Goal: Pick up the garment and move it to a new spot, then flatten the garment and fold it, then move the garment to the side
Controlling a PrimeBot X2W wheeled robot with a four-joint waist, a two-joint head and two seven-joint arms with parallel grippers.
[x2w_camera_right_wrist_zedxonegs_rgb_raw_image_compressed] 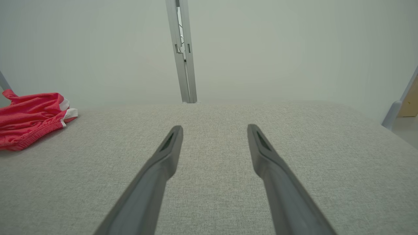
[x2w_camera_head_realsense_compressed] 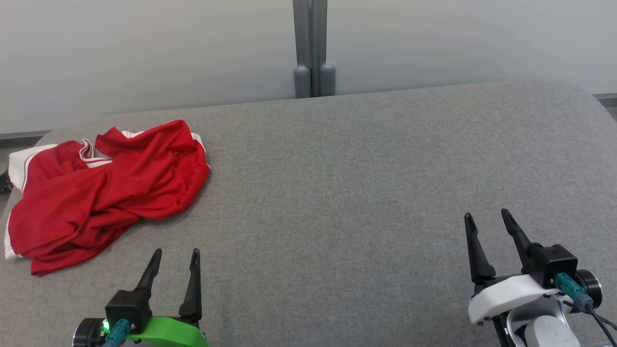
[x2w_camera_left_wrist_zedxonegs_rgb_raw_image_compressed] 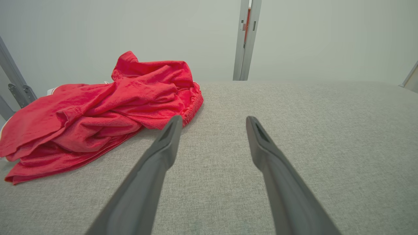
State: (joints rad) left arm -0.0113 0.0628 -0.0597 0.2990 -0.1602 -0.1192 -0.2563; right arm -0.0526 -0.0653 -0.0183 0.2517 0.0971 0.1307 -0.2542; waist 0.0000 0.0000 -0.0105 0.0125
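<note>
A crumpled red garment (x2w_camera_head_realsense_compressed: pixel 106 190) with white trim lies in a heap at the far left of the grey fabric surface (x2w_camera_head_realsense_compressed: pixel 366 183). In the head view my left gripper (x2w_camera_head_realsense_compressed: pixel 176 252) stands open at the lower left, just to the near right of the heap and apart from it. Its wrist view has the garment (x2w_camera_left_wrist_zedxonegs_rgb_raw_image_compressed: pixel 98 111) ahead and to the left of the left gripper (x2w_camera_left_wrist_zedxonegs_rgb_raw_image_compressed: pixel 214 120). My right gripper (x2w_camera_head_realsense_compressed: pixel 486 215) is open at the lower right, far from the cloth. From the right wrist, the right gripper (x2w_camera_right_wrist_zedxonegs_rgb_raw_image_compressed: pixel 215 128) holds nothing and a corner of the garment (x2w_camera_right_wrist_zedxonegs_rgb_raw_image_compressed: pixel 31 114) sits at the left edge.
A grey post (x2w_camera_head_realsense_compressed: pixel 313 48) rises behind the far edge of the surface, in front of a pale wall. The surface's left edge runs close by the garment. Bare grey fabric stretches across the middle and right.
</note>
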